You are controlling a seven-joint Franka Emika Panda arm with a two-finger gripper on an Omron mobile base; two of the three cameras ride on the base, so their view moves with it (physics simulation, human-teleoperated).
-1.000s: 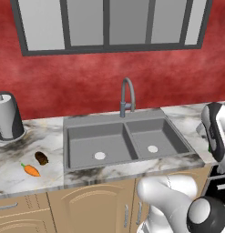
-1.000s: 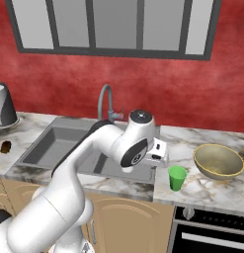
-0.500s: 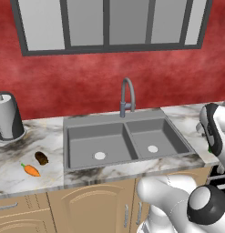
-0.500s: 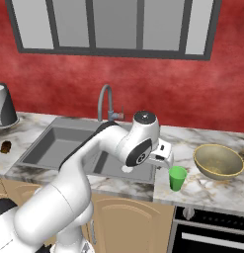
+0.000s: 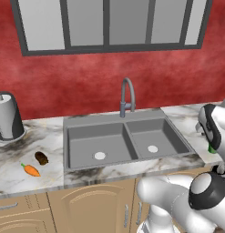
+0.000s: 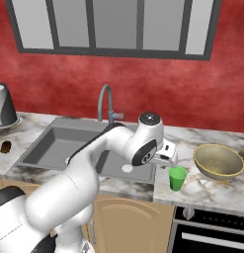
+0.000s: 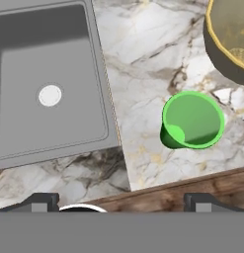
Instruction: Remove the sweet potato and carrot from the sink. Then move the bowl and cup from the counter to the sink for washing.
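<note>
1. Our gripper (image 7: 121, 200) hovers over the worktop (image 7: 143, 74) with tips spread apart, holding nothing.
2. In our hand view the cup (image 7: 192, 121) stands upright just beyond the tips, between the sink (image 7: 49, 79) and the bowl (image 7: 227, 39).
3. Our left base view shows the carrot (image 5: 31, 170) and sweet potato (image 5: 41, 158) left of the sink.

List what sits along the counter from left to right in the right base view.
Paper towel roll → sweet potato → sink → faucet → gripper → cup → bowl.
</note>
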